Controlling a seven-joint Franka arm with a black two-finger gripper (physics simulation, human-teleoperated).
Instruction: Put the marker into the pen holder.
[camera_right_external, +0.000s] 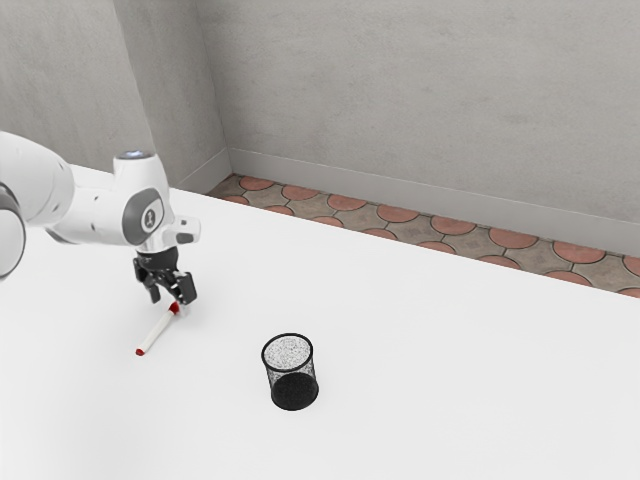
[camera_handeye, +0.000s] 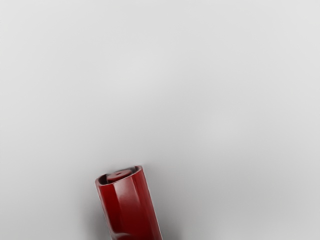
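- One marker (camera_right_external: 158, 330), white in the barrel and red at both ends, is seen lying on the white table (camera_right_external: 430, 350), well in from the table's far edge; its larger red end is placed nearer that edge than its small red tip.
- The pen holder (camera_right_external: 291, 372), a black mesh cup, is stood upright with its round mouth turned up, well apart from the marker and toward the exterior view's right of it; it too is set well in from the far edge.
- Between marker and holder a stretch of open white surface is left, and more is offered from the holder toward the exterior view's right and up to the far edge.
- Beyond that edge, a floor of reddish and grey tiles (camera_right_external: 397, 214) is bordered by a grey wall (camera_right_external: 420, 90).
- The arm (camera_right_external: 95, 215) is brought in from the exterior view's left, and its hand is pointed down, slightly tilted, above the marker's larger red end.
- The black gripper (camera_right_external: 170, 292) is held with its two fingers apart, just over that red end; nothing is seen clamped between them.
- In the wrist view, the hollow rim of the red end (camera_handeye: 127, 202) is shown close under the hand, against the pale tabletop.
- A round emblem (camera_right_external: 151, 218) is carried on the arm's grey joint cover, but its mark is too small to be read.
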